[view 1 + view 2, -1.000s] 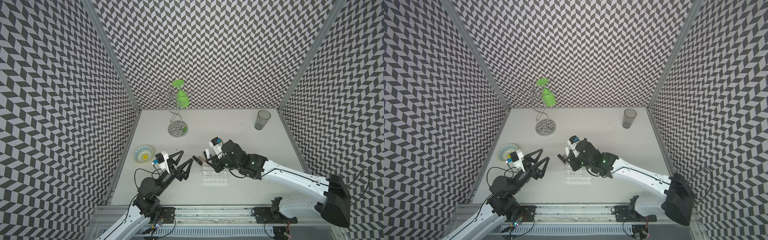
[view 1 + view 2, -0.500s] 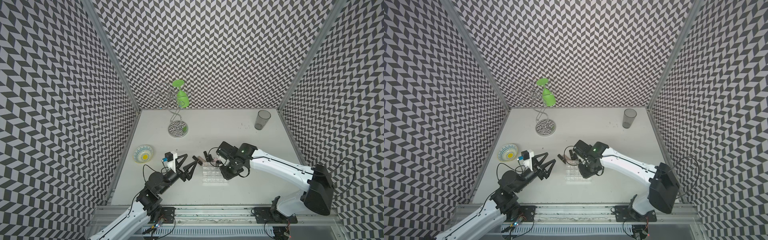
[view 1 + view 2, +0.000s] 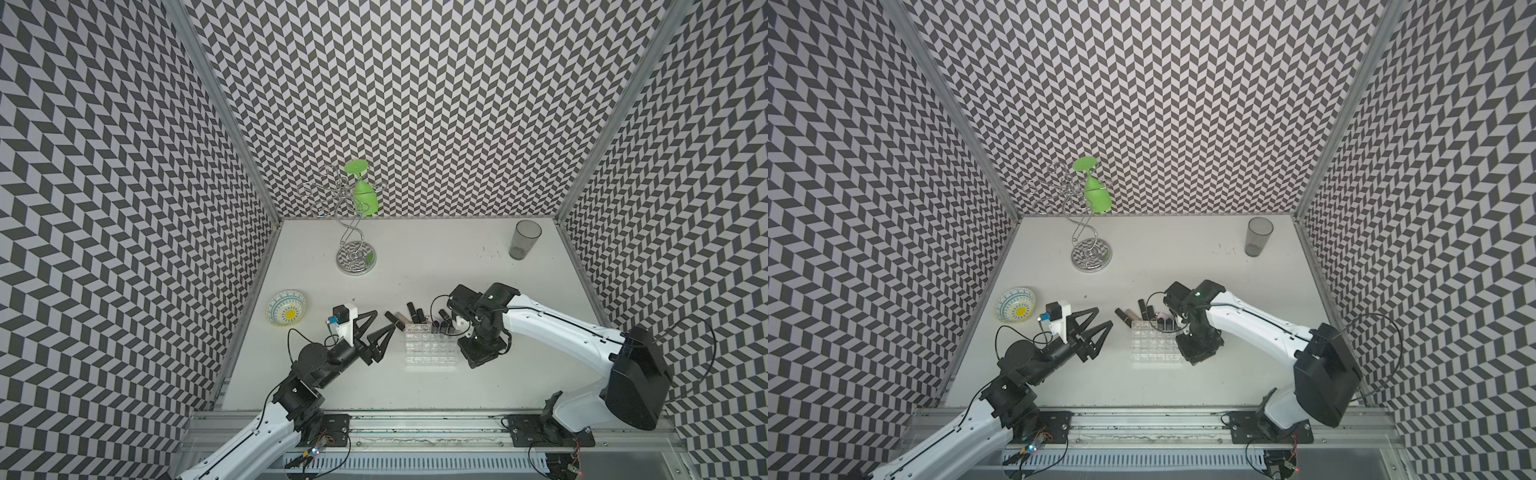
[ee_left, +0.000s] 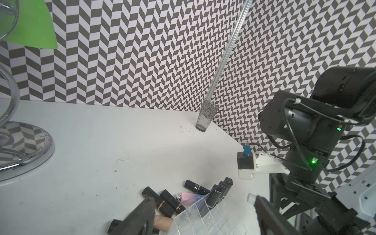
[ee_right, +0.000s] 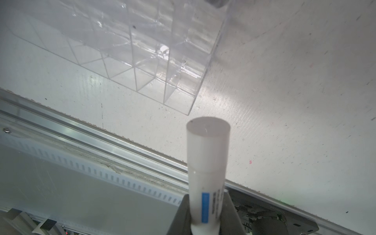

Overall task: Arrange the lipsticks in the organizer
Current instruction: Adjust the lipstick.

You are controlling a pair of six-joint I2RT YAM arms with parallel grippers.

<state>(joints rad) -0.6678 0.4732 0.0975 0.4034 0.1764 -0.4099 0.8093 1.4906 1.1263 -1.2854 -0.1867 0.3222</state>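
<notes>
The clear organizer (image 3: 432, 349) lies at the front middle of the table, with three black lipsticks (image 4: 220, 190) standing in its far cells. Several more lipsticks (image 3: 401, 319) lie on the table just behind it: black ones, a beige one (image 4: 163, 222) and a pink-and-white one (image 4: 191, 197). My left gripper (image 3: 384, 320) is open, and its fingers (image 4: 140, 215) are in the air, left of the lying lipsticks. My right gripper (image 5: 206, 215) is shut on a pale lipstick with a white cap (image 5: 207, 158). It holds the tube just off the organizer's near right corner (image 5: 191, 105).
A wire stand (image 3: 356, 249) with a green glass rises at the back left. A grey tumbler (image 3: 524, 241) stands at the back right, and a patterned bowl (image 3: 286, 308) sits by the left wall. The metal rail (image 5: 122, 146) runs along the table's front edge.
The right arm has swung its wrist from over the lying lipsticks to the organizer's right side, carrying the pale tube. The left gripper has moved toward the lying lipsticks and its jaws have narrowed.
</notes>
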